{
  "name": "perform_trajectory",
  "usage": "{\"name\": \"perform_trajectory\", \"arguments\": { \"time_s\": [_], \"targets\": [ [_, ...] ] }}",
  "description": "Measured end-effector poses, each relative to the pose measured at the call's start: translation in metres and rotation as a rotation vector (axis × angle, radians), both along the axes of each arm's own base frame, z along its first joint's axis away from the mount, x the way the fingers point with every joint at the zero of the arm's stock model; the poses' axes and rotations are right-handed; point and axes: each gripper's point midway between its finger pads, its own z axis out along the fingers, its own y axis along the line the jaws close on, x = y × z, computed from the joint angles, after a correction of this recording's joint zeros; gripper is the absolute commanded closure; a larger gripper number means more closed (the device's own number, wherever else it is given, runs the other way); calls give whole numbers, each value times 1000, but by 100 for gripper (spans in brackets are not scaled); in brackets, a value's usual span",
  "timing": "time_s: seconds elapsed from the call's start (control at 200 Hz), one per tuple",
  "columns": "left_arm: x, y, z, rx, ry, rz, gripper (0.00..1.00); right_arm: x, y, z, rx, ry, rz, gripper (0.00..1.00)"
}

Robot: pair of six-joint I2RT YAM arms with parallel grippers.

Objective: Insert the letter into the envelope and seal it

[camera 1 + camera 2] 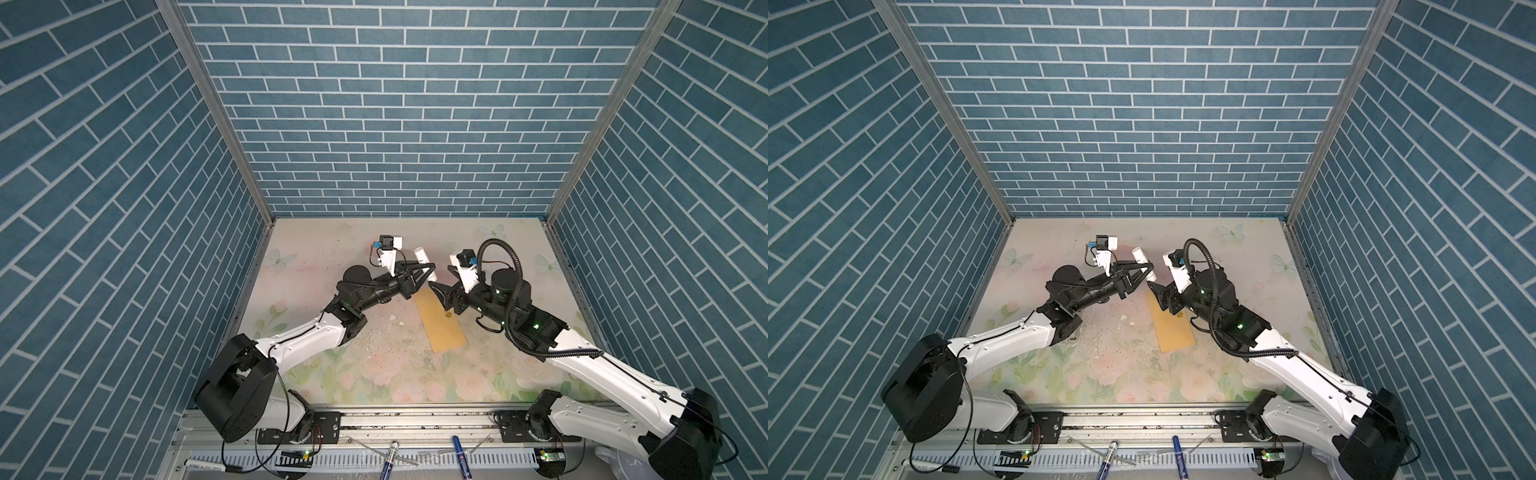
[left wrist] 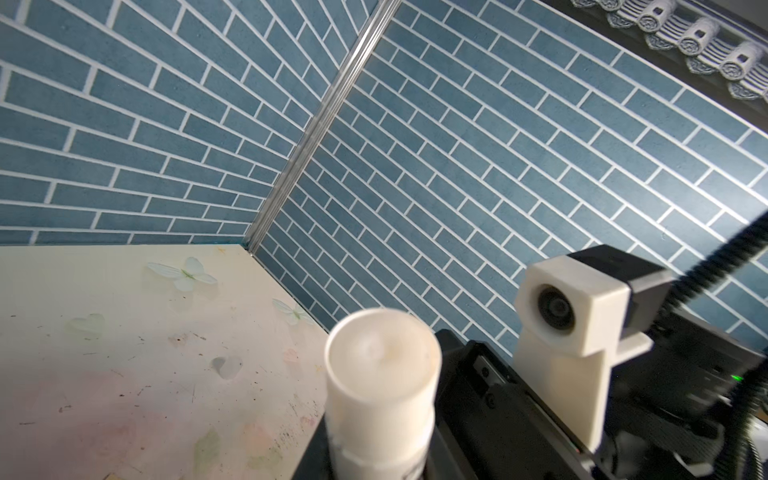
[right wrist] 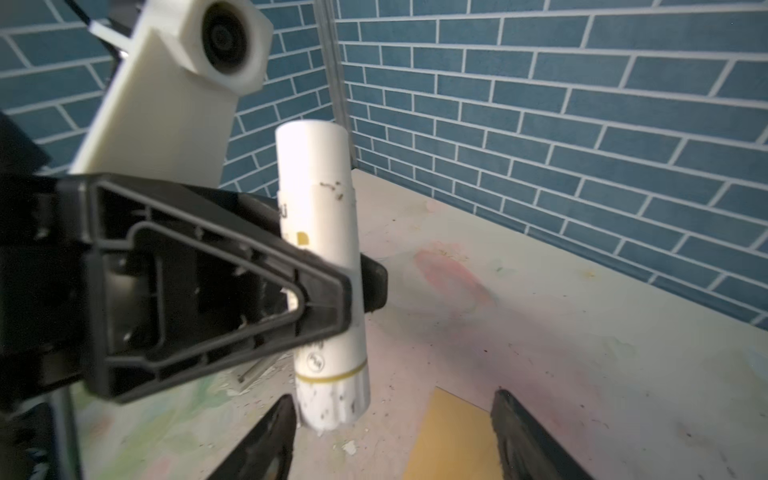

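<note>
The flowered table [image 1: 415, 374] fills the floor of the blue brick booth. In both top views the left arm [image 1: 299, 340] reaches in from 7 o'clock and the right arm [image 1: 602, 365] from 5 o'clock, and they meet just past the table's middle.

The envelope [image 1: 440, 324] lies flat on the table, a little to 3 o'clock of centre. Its long sides run from 11 o'clock to 5 o'clock, and both grippers hang over its 11 o'clock end.

The left gripper [image 1: 430, 268] has its jaws pinching a white glue stick [image 3: 316, 166] around the middle. The stick is tilted, with its capped end toward 11 o'clock.

The right gripper [image 3: 392, 397] has its jaws spread wide and holds nothing. The stick's ribbed base is just beside one of its fingers [image 3: 270, 436]; I cannot tell whether they touch.

A small gold emblem [image 1: 449, 316] sits near the envelope's 3 o'clock edge.
</note>
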Motion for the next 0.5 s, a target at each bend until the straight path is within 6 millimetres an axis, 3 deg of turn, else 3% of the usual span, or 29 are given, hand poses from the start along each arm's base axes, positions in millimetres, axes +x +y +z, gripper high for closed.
{"name": "perform_trajectory", "arguments": {
  "time_s": [0.26,0.5],
  "targets": [
    [-11,-3,5,-31,20,-88,100,-22,3,-18,90,156,197,41],
    [-14,-4,6,-37,26,-105,100,-26,7,4,202,164,276,48]
  ]
}}
